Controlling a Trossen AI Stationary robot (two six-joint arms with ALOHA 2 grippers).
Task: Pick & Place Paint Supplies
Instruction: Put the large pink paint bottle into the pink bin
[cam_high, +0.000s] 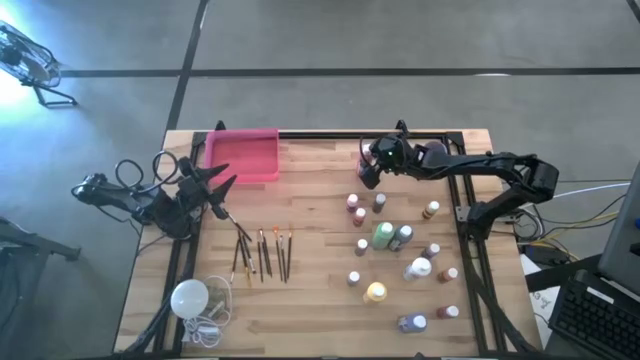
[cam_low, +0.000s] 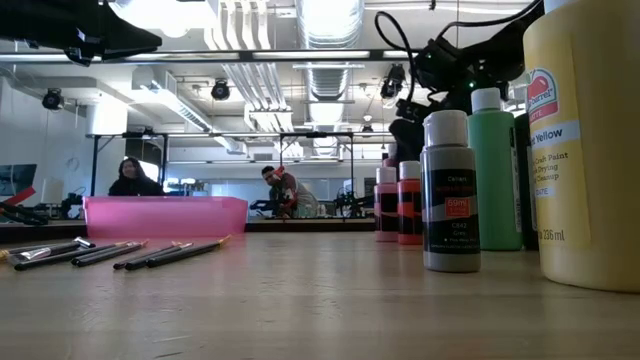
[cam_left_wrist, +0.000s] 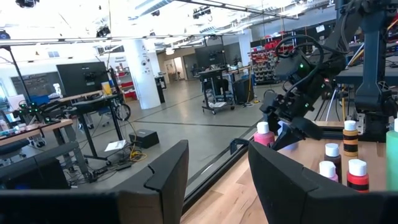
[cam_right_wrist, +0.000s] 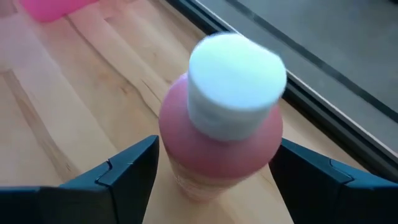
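Wooden planks form the table (cam_high: 310, 300), framed by a dark metal rail. At the far left of the table sits a shallow pink tray (cam_high: 241, 155). Near it, several thin dark paintbrushes (cam_high: 262, 254) lie side by side on the wood, left of centre. At the near left corner rests a white round bulb (cam_high: 189, 298) with a coiled cord.

Small white-capped paint bottles (cam_high: 400, 262) stand scattered over the right half of the table, among them a green bottle (cam_high: 384, 236) near the middle of the group and a yellow bottle (cam_high: 375, 293) closer to the near edge.

At the far edge, right of the tray and apart from the other bottles, stands a pink bottle (cam_right_wrist: 219, 134). The right gripper (cam_high: 368, 171) is at this bottle. In the right wrist view its two dark fingers (cam_right_wrist: 121, 177) stand on either side of the bottle's body, close to it, with the jaws fairly wide; whether they press on the bottle cannot be told.

The left gripper (cam_high: 216, 187) hangs over the left edge of the table, just near the tray, with its jaws parted and nothing between them.
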